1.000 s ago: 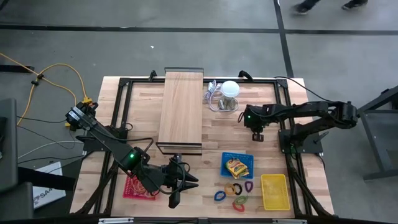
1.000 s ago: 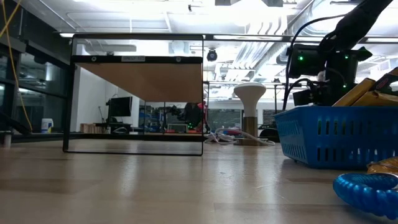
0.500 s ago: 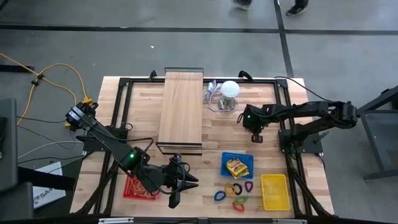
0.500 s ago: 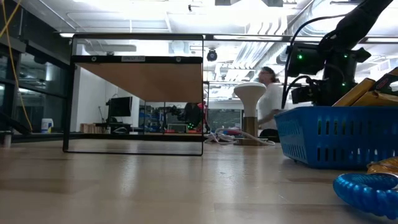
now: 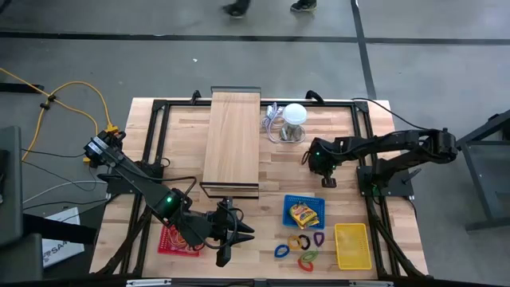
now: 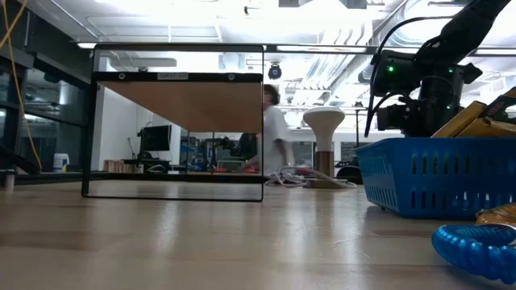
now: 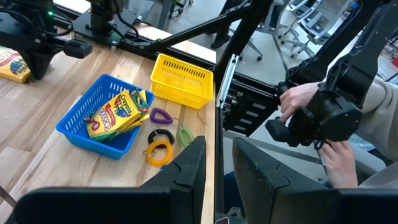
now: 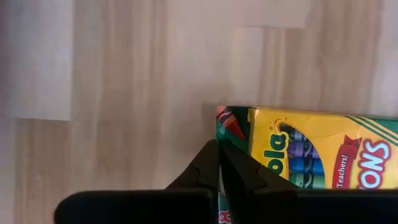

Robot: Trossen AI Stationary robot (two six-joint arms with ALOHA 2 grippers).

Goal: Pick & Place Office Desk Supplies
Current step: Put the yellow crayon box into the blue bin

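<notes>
From above, the right end effector (image 5: 327, 180) hangs over the tabletop (image 5: 279, 163) between the white lamp-like object (image 5: 295, 115) and the blue basket (image 5: 304, 211). Only the right wrist view shows its fingers (image 8: 208, 163) pressed shut on the edge of a yellow crayon box (image 8: 305, 149) lying on the wood. The left end effector (image 5: 231, 241) sits by the red tray (image 5: 175, 239), fingers narrowly apart, holding nothing. The left wrist view shows crayon packs (image 7: 117, 113) in the basket, purple (image 7: 160, 115), green (image 7: 185, 134) and orange clips (image 7: 159, 151) beside it, the yellow basket (image 7: 182, 79), and a person's hand (image 7: 297, 102).
</notes>
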